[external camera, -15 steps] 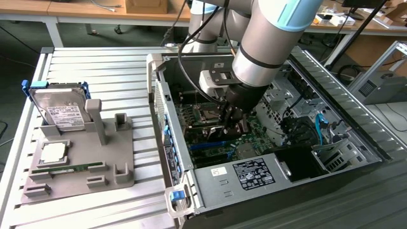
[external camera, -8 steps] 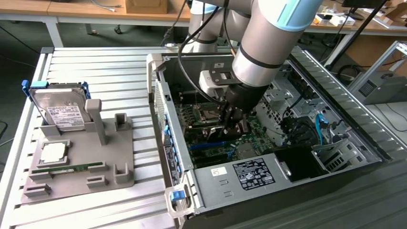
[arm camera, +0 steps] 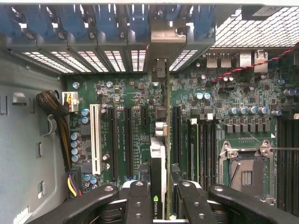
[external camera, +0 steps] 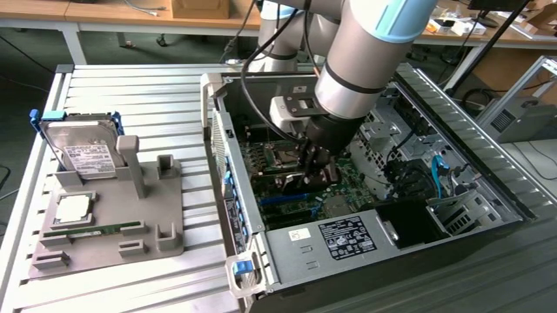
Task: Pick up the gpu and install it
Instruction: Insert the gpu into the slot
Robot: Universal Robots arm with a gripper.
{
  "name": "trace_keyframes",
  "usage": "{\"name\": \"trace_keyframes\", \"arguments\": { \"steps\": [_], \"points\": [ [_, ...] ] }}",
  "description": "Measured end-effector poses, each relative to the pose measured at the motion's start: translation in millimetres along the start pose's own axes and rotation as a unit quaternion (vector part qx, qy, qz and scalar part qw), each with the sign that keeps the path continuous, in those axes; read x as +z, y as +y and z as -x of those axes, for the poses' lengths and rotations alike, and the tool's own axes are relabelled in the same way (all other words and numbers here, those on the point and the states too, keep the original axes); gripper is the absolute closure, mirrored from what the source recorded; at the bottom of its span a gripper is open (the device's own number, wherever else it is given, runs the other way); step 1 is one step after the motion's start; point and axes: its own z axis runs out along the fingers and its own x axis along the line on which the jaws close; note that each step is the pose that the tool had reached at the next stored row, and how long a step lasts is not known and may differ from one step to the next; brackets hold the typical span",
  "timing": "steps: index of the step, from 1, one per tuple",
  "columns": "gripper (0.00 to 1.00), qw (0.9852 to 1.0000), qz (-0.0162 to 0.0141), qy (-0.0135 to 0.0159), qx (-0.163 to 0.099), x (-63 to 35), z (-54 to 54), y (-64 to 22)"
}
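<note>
The gpu [arm camera: 160,140] shows edge-on in the wrist view, standing upright over the motherboard [arm camera: 121,102] with its metal bracket end toward the case's rear slot openings [arm camera: 161,39]. My gripper [arm camera: 161,198] is shut on it, with one black finger [arm camera: 139,198] on each side of the card. In the exterior view the gripper [external camera: 315,171] is down inside the open computer case [external camera: 470,124], holding the gpu [external camera: 291,177] just above the board's expansion slots. I cannot tell whether the card's edge touches a slot.
A white slot [arm camera: 96,137] and black slots lie beside the card, the CPU socket [arm camera: 245,175] further off. The power supply [external camera: 344,238] fills the case's near end. Outside the case, a grey fixture [external camera: 109,222] carries a hard drive [external camera: 83,153] and memory stick [external camera: 96,229].
</note>
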Motion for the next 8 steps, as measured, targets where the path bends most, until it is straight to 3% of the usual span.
{"name": "trace_keyframes", "arguments": {
  "steps": [8],
  "points": [
    [0.73,1.0000,0.0000,0.0000,0.000,0.1,0.1,1.5]
  ]
}}
